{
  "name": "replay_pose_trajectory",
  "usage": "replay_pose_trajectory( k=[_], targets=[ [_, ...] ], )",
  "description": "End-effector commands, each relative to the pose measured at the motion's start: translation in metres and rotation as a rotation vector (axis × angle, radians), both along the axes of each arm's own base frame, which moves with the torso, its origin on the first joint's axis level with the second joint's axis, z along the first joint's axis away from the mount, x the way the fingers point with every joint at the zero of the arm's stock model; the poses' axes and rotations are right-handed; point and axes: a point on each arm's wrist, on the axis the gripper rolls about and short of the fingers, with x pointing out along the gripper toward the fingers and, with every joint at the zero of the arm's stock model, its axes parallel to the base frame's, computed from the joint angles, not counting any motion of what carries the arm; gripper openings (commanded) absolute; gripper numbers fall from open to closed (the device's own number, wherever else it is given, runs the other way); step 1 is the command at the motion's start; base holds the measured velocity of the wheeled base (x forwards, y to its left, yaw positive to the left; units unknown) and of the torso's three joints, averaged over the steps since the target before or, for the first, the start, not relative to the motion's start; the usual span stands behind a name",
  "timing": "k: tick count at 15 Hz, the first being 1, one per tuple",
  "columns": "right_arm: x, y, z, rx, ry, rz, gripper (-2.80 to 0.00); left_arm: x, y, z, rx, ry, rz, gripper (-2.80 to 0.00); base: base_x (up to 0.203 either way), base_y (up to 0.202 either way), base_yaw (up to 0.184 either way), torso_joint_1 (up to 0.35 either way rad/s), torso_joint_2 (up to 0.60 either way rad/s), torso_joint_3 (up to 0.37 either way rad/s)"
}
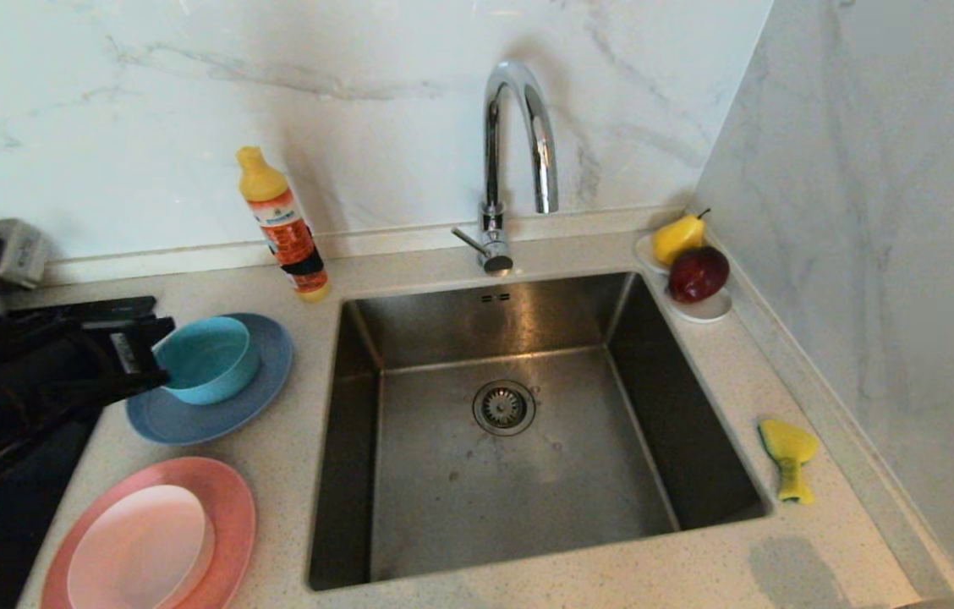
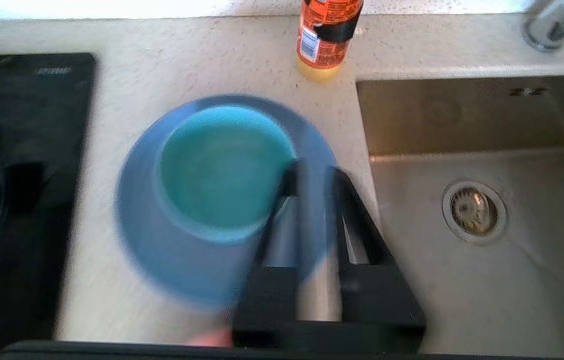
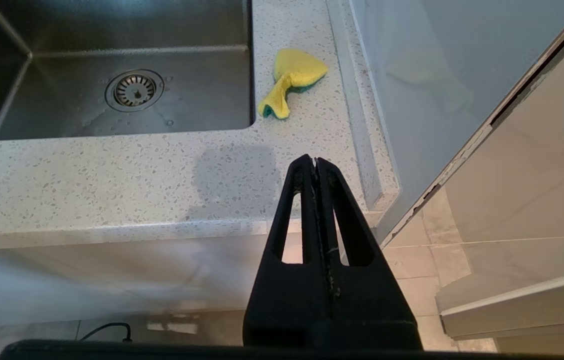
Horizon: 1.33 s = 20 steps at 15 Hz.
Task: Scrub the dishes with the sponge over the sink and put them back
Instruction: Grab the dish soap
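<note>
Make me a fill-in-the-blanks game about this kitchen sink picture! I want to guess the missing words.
1. The teal bowl sits on the ____ plate.
2. The yellow sponge lies on the counter, to the ____ of the sink.
3. The pale pink dish rests on the ____ plate.
4. The left gripper is beside the ____.

Missing words: blue-grey; right; salmon-pink; teal bowl

Around the one sink (image 1: 528, 423) there are four dishes, all to its left: two plates, one blue-grey (image 1: 261, 389) and one salmon-pink (image 1: 227, 499), one teal bowl (image 1: 211, 359) and one pale pink dish (image 1: 139, 550). One sponge (image 1: 788, 452) lies to its right. Behind it: one detergent bottle (image 1: 284, 224), one faucet (image 1: 515, 161), two small saucers, each bearing one fruit.
</note>
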Motion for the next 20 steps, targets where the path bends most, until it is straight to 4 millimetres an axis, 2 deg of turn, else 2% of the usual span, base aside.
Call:
replay_pose_trajectory(
  k=[1, 4, 10, 13, 17, 20],
  targets=[
    [0.000, 0.000, 0.000, 0.000, -0.001, 0.001, -2.80, 0.036, -0.002, -0.027, -0.008, 0.094, 0.000, 0.00, 0.000, 0.000, 0.000, 0.000, 0.00, 0.000],
    [0.000, 0.000, 0.000, 0.000, -0.001, 0.001, -2.80, 0.052, -0.006, -0.025, -0.034, 0.052, -0.006, 0.00, 0.000, 0.000, 0.000, 0.000, 0.00, 0.000],
    [0.000, 0.000, 0.000, 0.000, -0.001, 0.001, -2.80, 0.087, -0.009, -0.035, -0.042, 0.066, -0.013, 0.00, 0.000, 0.000, 0.000, 0.000, 0.00, 0.000],
    [0.000, 0.000, 0.000, 0.000, -0.001, 0.001, -2.80, 0.112, -0.013, -0.045, -0.046, 0.030, -0.015, 0.00, 0.000, 0.000, 0.000, 0.000, 0.00, 0.000],
    [0.000, 0.000, 0.000, 0.000, 0.000, 0.001, -2.80, 0.145, -0.019, -0.041, -0.046, -0.092, 0.006, 0.00, 0.000, 0.000, 0.000, 0.000, 0.00, 0.000],
    [0.000, 0.000, 0.000, 0.000, 0.000, 0.001, -2.80, 0.165, -0.024, -0.045, -0.044, -0.109, 0.001, 0.00, 0.000, 0.000, 0.000, 0.000, 0.00, 0.000]
  ],
)
